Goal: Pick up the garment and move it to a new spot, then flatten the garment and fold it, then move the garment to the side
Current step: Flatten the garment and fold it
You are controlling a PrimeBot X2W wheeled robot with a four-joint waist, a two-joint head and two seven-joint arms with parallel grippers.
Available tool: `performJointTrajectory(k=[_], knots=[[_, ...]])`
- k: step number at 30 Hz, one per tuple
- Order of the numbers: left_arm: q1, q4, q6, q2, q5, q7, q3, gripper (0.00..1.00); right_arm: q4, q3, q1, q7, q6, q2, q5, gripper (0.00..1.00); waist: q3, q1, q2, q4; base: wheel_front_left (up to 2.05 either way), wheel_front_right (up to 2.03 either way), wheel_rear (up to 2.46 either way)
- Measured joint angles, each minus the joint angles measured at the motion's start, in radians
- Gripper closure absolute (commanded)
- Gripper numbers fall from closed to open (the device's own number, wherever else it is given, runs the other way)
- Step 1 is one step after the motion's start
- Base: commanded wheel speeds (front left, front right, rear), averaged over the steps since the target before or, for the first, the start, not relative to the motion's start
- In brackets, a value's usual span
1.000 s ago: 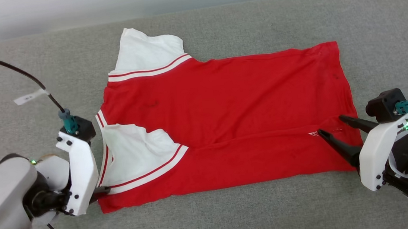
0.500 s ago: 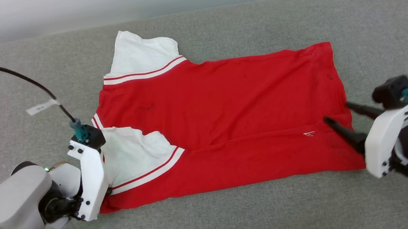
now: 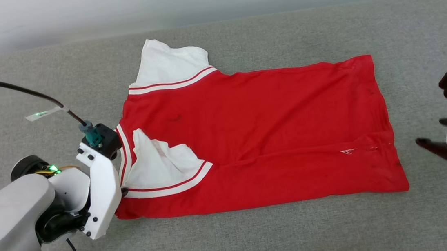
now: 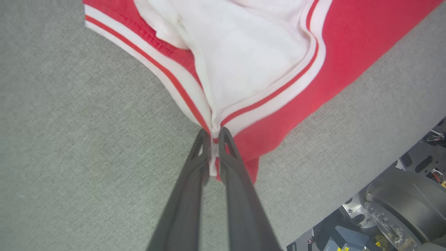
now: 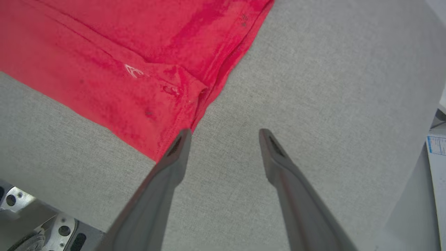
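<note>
1. Near left: the left claw [image 4: 213, 134] is now clamped on the shirt [image 3: 257, 130], right on the striped seam at its near left corner. Fabric can be seen pinched between the two fingers in the wrist view. That claw was still open a second ago.
2. Near right has changed too. The right claw [image 5: 224, 134] was parked over the hem [image 3: 381, 106] by the small white mark [image 3: 347, 151] a second ago. Now it's been pulled off to the right, with its fingers spread wide and nothing held. It's over the bare grey cushion [image 3: 234, 239], just beside the hem's near corner.
3. The shirt itself is laid out flat on the cushion, sleeves at the left and hem at the right. A crease is seen running left to right past the mark. The whole picture has shifted a bit, so any apparent slide of the shirt is put down to the camera.
4. The near sleeve [image 3: 162, 166] is lying on top of the red body and looks more bunched than it was.
5. Far left: the far sleeve [image 3: 170, 65] is left sticking out, not tucked in yet.
6. So the hem end can probably be counted as set down and released. The left corner hasn't been let go yet, and the sleeves likely need tidying before more folding gets done.
</note>
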Motion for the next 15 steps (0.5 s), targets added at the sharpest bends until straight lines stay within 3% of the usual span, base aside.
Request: performJointTrajectory(k=[7, 15], knots=[[-0.021, -0.038, 0.000, -0.002, 0.019, -0.013, -0.005, 1.00, 0.061, 0.015, 0.007, 0.134, 0.000, 0.042, 0.085, 0.00, 0.035, 0.0001, 0.0000, 0.019, 0.00, 0.00, 0.00], [-0.034, -0.039, 0.000, -0.013, 0.026, -0.019, -0.010, 1.00, 0.167, 0.006, 0.039, 0.112, 0.000, 0.148, 0.103, 0.00, 0.079, 0.0001, 0.0000, 0.046, 0.00, 0.00, 0.00]])
